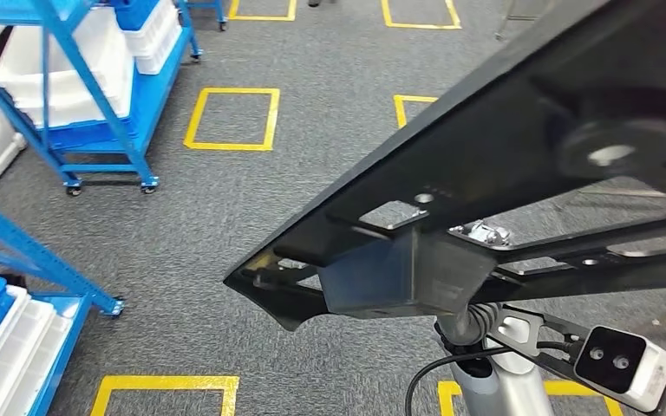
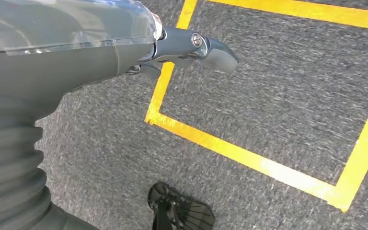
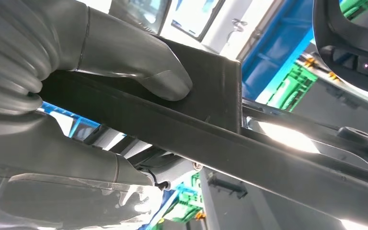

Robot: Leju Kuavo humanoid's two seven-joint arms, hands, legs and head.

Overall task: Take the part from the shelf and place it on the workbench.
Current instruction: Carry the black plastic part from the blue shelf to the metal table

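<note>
Right hand (image 3: pixel 100 110) clamped one black part (image 1: pixel 520 165), thumb on top, fingers under, held high over grey floor (image 1: pixel 225 217). Left hand (image 2: pixel 124 48) hung over floor, held nothing; curl unclear. Two blue shelves (image 1: pixel 95 113) at far left.

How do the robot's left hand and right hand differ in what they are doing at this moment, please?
The right hand grips the black part, its thumb pressed on the top face and fingers underneath; the left hand holds nothing. The right hand is raised with the part beside blue shelving; the left hand hangs over grey carpet marked with a yellow taped square. Both have grey ribbed covers.
</note>
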